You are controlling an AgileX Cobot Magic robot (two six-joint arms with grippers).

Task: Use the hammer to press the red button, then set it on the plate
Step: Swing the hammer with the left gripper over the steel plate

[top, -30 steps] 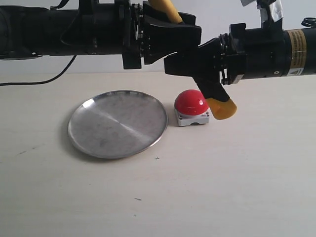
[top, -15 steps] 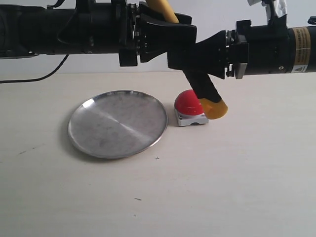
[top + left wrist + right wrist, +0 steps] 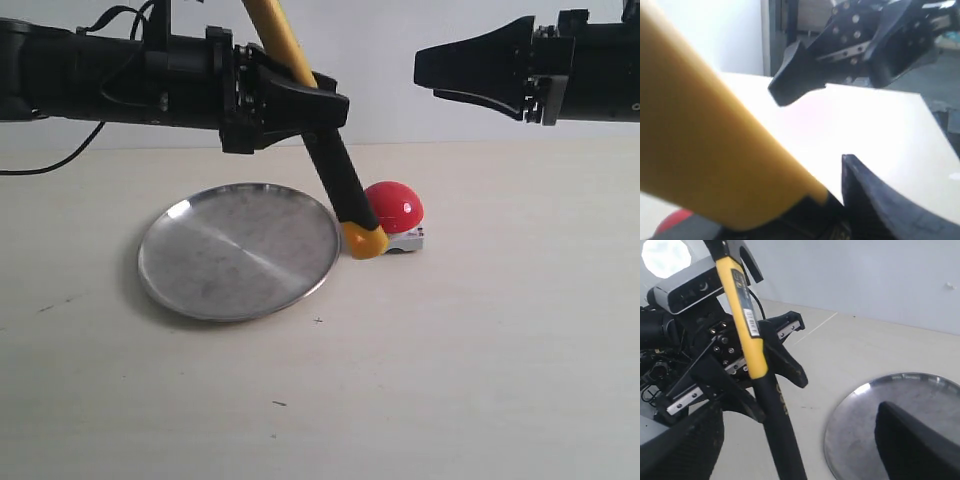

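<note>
My left gripper (image 3: 318, 108) is shut on the hammer (image 3: 335, 175) at mid-handle. The hammer hangs tilted, its head up out of the exterior view, and its looped yellow end (image 3: 363, 241) is low beside the red button (image 3: 396, 206), between it and the plate (image 3: 240, 250). The right wrist view shows the hammer (image 3: 747, 335) with its dark head on top, clamped by the left gripper (image 3: 757, 367), and the plate (image 3: 865, 440) beyond. My right gripper (image 3: 432, 70) stands open and apart, high to the right. In the left wrist view the yellow handle (image 3: 705, 145) crosses the left part of the frame.
The button sits on a small grey base (image 3: 408, 240) just right of the plate's rim. The pale tabletop (image 3: 480, 350) extends forward and to the right. A black cable (image 3: 90, 150) trails behind the left arm.
My right gripper has let go of the hammer and drawn back up and to the right. The left gripper shifted left, and the handle's yellow end swung from the button's right to its left.
</note>
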